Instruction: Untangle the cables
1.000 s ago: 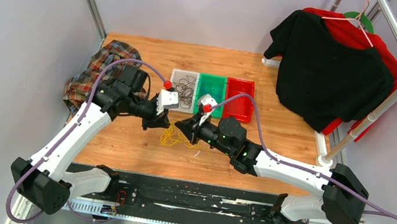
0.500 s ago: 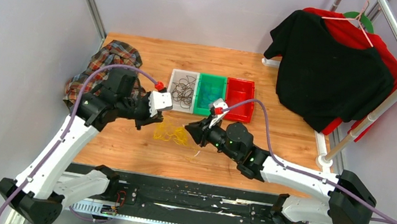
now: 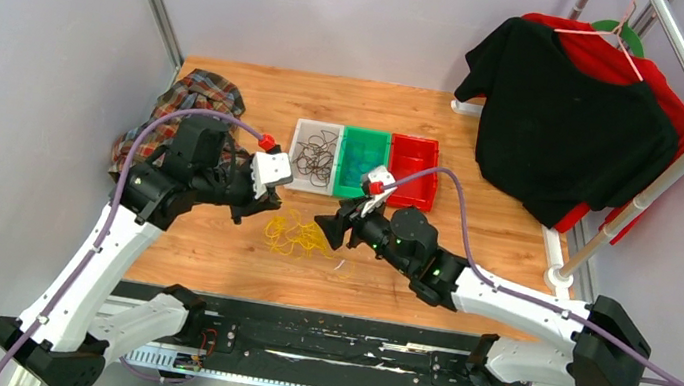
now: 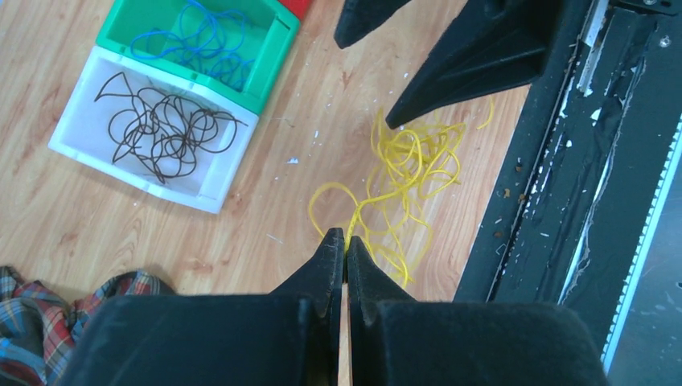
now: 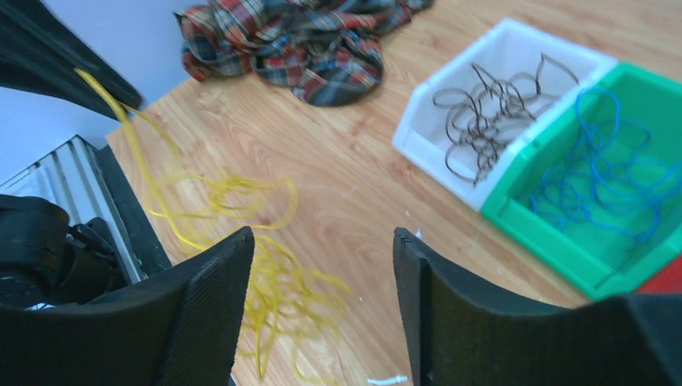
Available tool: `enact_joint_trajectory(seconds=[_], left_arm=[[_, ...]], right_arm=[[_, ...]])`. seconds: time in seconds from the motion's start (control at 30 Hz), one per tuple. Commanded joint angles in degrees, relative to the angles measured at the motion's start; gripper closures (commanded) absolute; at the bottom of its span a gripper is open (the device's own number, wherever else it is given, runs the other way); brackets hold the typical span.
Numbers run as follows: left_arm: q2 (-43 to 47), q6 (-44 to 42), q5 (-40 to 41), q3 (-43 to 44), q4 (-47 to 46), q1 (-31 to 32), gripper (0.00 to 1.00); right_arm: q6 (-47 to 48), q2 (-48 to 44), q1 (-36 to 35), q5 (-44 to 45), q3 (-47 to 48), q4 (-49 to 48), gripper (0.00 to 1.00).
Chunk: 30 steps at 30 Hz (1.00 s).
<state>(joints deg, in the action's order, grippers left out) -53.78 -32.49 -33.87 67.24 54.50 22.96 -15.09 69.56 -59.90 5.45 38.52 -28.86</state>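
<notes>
Top view: the left gripper (image 3: 265, 209) and right gripper (image 3: 326, 230) face each other over the table (image 3: 208, 255), with the yellow cables (image 3: 297, 235) heaped between them. Behind sit 3 bins: a white bin (image 3: 300, 128) with dark cables (image 3: 316, 157), a green bin (image 3: 367, 134) and a red bin (image 3: 412, 169).

Left wrist: the left gripper's (image 4: 346, 240) tips are pressed together, pinching 1 yellow strand that runs down into the pile (image 4: 406, 173). The right gripper's black fingers (image 4: 462, 60) hang spread above that pile. Blue cables (image 4: 201, 40) lie in the green bin.

Right wrist: the right gripper (image 5: 322, 237) stands wide apart with nothing between its jaws. The yellow heap (image 5: 241, 241) lies under it. 1 strand climbs tight to the left gripper (image 5: 48, 52), up at the left.
</notes>
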Motion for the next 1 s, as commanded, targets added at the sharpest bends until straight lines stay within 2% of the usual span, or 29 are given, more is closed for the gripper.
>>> enact_joint_trajectory(seconds=[0.0,0.37,0.53,0.77,0.97], left_arm=[[0.43,1.62,-1.88,1.65,-0.26,-0.20,0.99],[-0.24,3.97,-5.26,3.84,-0.23,-0.22,0.99],[-0.18,4.40,-5.72,4.34,-0.27,-0.21,0.99],[-0.18,6.90,-8.71,5.67,-0.08,-0.27,0.99],[0.28,8.02,-11.05,7.24,0.41,-0.21,1.00]], right_arm=[[6.03,0.07,-2.86,-1.53,5.78,-2.88,0.34],[11.33,7.79,-4.17,-6.17,15.00,2.94,0.31],[10.44,8.10,-4.34,-8.26,15.04,6.26,0.31],[10.82,9.02,-5.14,-3.89,17.78,12.41,0.34],[11.65,10.55,-5.31,-2.26,15.34,4.79,0.35]])
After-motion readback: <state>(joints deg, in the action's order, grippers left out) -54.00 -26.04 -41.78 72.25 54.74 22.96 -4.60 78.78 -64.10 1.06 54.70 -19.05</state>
